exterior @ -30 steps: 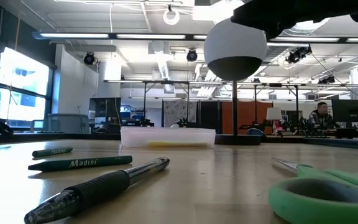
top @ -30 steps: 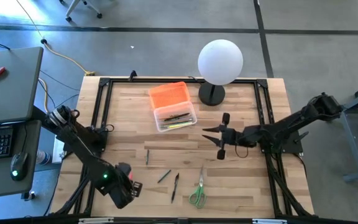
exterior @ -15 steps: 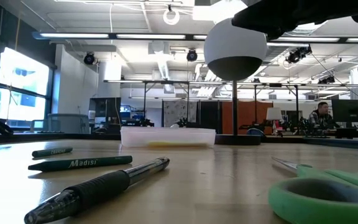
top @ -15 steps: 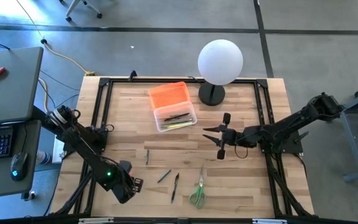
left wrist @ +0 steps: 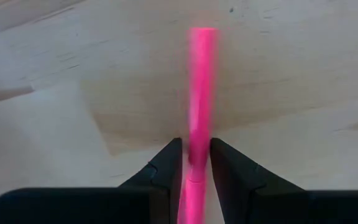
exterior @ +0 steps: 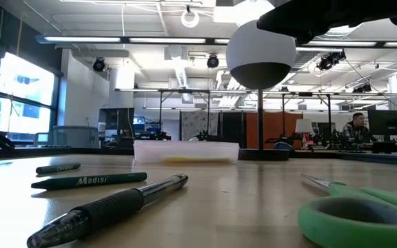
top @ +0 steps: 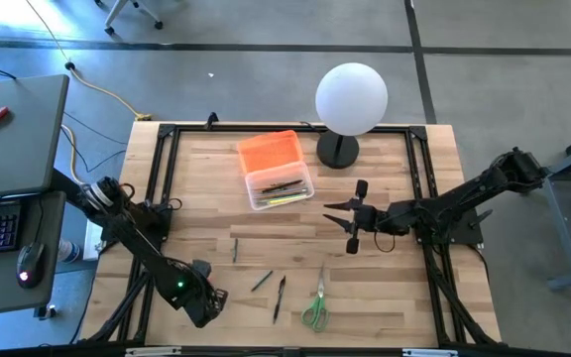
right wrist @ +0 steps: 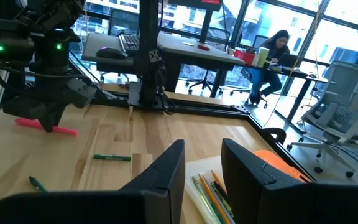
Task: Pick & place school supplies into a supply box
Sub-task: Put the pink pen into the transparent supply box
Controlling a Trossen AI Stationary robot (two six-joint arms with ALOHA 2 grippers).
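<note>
Pink-red marker (left wrist: 197, 93), slim, between left claw (left wrist: 196, 163) fingers

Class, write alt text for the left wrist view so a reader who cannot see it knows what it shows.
The left gripper is part open over a pink marker, its two dark fingers on either side of the barrel. The marker points away from the camera over the pale wooden table.

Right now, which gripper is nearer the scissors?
Right. The right gripper hangs just up-table of the scissors; the left gripper, about to grasp a pink marker, sits farther off beside them.
</note>
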